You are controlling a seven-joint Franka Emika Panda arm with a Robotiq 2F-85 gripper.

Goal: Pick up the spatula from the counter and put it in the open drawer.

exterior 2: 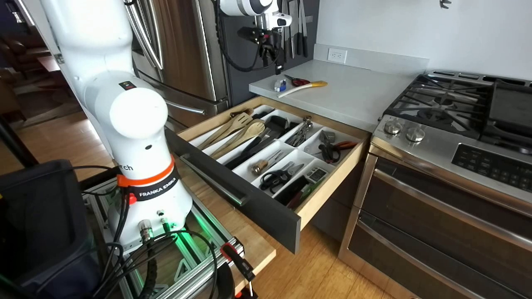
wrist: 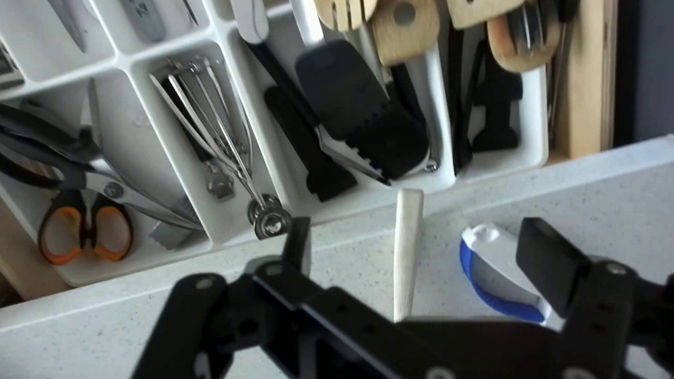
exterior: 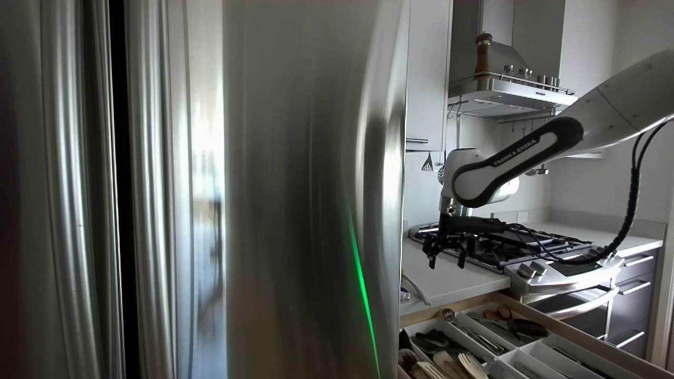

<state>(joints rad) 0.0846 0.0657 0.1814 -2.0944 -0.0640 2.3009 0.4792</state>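
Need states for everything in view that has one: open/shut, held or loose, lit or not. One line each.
hand: open, holding nothing
spatula: lying on the counter, not held
divided drawer: open, pulled out
oven doors: both shut
grey drawers by the oven: shut
hob: no flame visible
control knobs: settings too small to read

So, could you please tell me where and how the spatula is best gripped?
I'd take the spatula by its pale handle, from above: it lies on the counter, and in the wrist view the slim handle shows between the open jaws, roughly square to their closing. One jaw partly hides the blue-and-white thing there, so I'd lower gently.
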